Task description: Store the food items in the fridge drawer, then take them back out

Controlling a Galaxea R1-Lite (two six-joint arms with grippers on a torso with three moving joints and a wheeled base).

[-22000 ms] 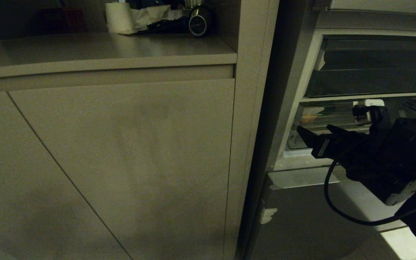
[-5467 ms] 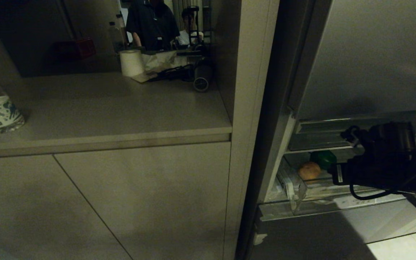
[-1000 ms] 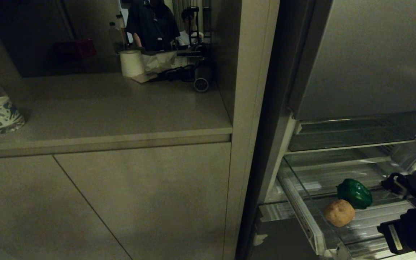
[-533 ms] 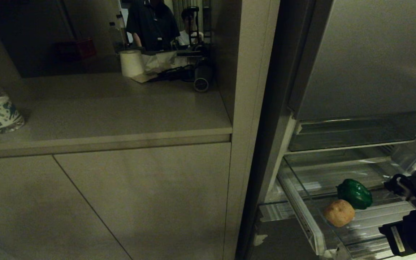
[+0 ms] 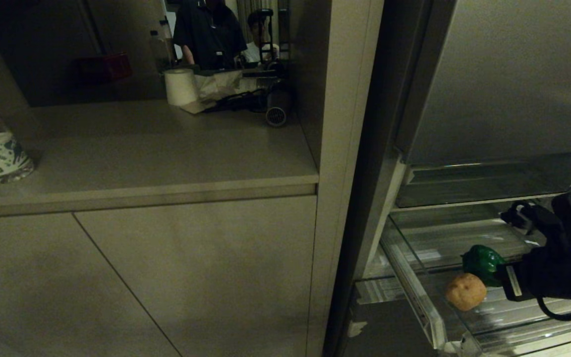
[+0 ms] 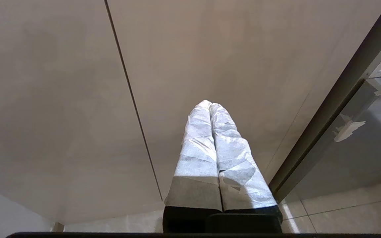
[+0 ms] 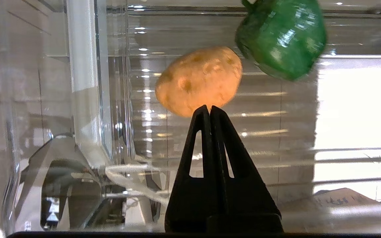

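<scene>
My head view is dim and murky, the cabinet front (image 5: 166, 258) in flat shadow, with only a pale lit patch of floor at the lower right corner. My right wrist view is far brighter: white glare streaks the ribbed fridge drawer (image 7: 276, 132), and the bell pepper (image 7: 281, 36) shines, slightly blurred

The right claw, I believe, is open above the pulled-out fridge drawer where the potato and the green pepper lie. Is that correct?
Not quite: the right claw is shut, its fingers pressed together, as the right wrist view shows. The rest holds: it is above the pulled-out fridge drawer, where the potato and the green pepper lie.
</scene>
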